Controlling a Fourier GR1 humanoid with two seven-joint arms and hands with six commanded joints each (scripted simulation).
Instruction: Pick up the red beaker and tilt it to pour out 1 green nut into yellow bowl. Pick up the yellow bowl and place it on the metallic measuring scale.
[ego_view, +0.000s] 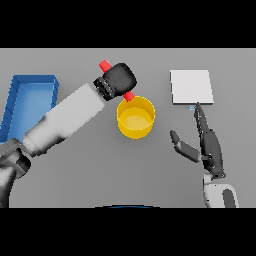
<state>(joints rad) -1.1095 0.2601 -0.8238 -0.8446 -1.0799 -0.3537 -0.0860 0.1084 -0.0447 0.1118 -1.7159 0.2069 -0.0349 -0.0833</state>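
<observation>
The left hand (119, 79) is wrapped tight around the red beaker (105, 65), holding it up over the table (150, 170). The beaker is tipped far over, and its low end pokes out right at the rim of the yellow bowl (135, 118). The beaker looks small, stiff and light, so a squeeze around its middle should hold it well (it may be a bit slippery if tipped fast).

The bowl looks bare inside; I see no green nut in it. I cannot see into the beaker. The bowl looks hard and light too, and its side wall or rim is a good place to grab.

The right hand (207, 145) waits near the bowl with fingers straight and thumb spread wide. Its fingertips point at the flat metal scale (191, 87). A blue tray (27, 100) sits far off to the left.
</observation>
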